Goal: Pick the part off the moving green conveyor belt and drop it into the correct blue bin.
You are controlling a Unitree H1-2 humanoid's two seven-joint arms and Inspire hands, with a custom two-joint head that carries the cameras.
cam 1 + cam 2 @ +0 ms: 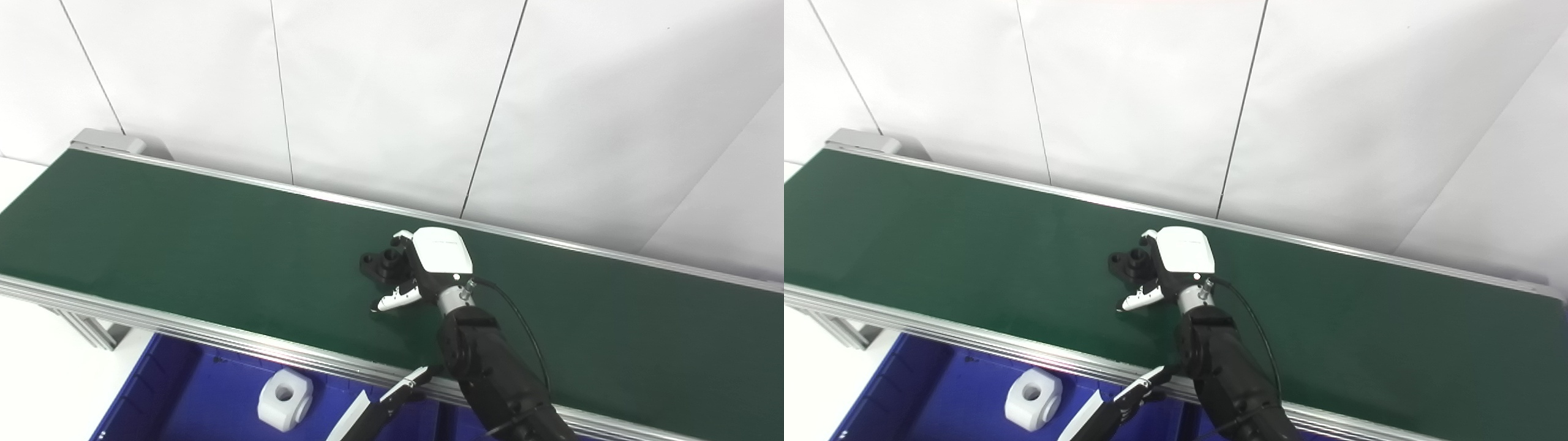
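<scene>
**Colours on the line**

The conveyor belt (184, 245) is coloured dark green and edged in silver-grey rails. A black part (383, 264) is seen on it. The right hand (429, 263) is cased in white and black. A white block (283, 398) is shown against a blue bin (202, 392). The wall (392, 92) is painted plain white.

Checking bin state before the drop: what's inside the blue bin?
One white part with a round hole lies on the blue bin floor. The bin's right side is cut off by the frame and the left hand.
</scene>
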